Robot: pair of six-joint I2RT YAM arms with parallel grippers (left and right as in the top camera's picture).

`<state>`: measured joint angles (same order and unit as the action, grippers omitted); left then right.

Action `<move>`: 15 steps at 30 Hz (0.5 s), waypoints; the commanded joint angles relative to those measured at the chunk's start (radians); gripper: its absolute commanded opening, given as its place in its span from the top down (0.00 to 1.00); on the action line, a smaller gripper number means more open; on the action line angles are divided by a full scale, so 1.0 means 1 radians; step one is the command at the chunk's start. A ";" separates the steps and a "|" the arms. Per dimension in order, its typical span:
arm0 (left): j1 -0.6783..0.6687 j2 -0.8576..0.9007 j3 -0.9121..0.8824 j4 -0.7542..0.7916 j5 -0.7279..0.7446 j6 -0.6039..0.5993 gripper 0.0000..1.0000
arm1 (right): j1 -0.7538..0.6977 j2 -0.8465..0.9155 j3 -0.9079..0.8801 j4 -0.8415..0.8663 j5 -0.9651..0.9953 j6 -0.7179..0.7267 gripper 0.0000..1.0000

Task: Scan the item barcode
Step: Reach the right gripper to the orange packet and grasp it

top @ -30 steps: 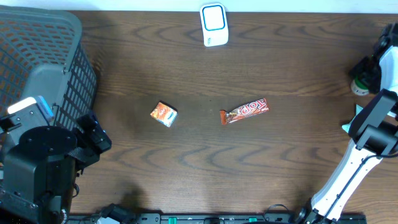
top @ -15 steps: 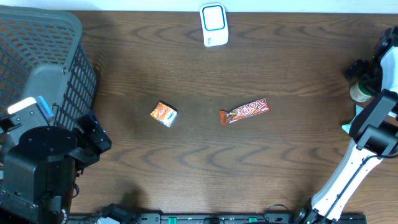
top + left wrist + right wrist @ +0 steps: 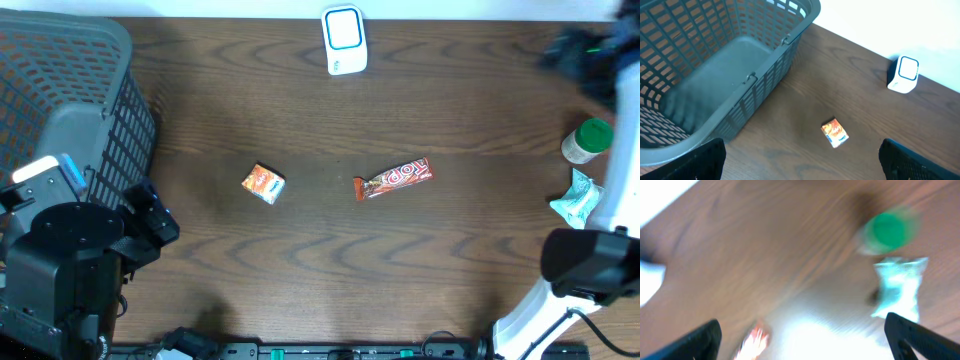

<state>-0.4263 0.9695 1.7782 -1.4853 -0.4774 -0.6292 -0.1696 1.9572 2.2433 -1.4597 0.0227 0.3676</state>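
Standing far left of the scanner [image 3: 343, 40], a grey plastic basket [image 3: 60, 90] shows lattice walls and a smooth floor, seen best from the left wrist. The left gripper [image 3: 800, 165] is spread wide with nothing between its fingers. A small orange box [image 3: 264, 184] lies left of the scanner and nearer the robot. The scanner itself is a rounded white block with a blue-rimmed face. A glossy red candy bar [image 3: 394, 179], right of the scanner and nearer the robot, appears clearly only overhead. Far right of the scanner stand a green-capped bottle [image 3: 586, 140] and a crinkled teal pouch [image 3: 575, 197], both blurred in the right wrist view. The right gripper [image 3: 802, 345] gapes, holding nothing.
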 commanded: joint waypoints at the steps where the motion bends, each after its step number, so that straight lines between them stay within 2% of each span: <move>1: 0.005 0.003 0.006 -0.003 -0.010 -0.004 0.02 | 0.102 0.061 -0.068 -0.050 -0.219 -0.145 0.01; 6: 0.005 0.003 0.006 -0.003 -0.010 -0.004 0.02 | 0.262 0.065 -0.214 -0.051 -0.215 -0.147 0.05; 9: 0.005 0.003 0.006 -0.003 -0.010 -0.004 0.02 | 0.359 0.065 -0.296 0.002 -0.217 -0.126 0.03; 15: 0.005 0.003 0.006 -0.003 -0.010 -0.004 0.02 | 0.536 0.065 -0.410 0.170 -0.294 0.105 0.01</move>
<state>-0.4263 0.9695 1.7782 -1.4853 -0.4774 -0.6289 0.3115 2.0266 1.8580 -1.3235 -0.1997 0.3416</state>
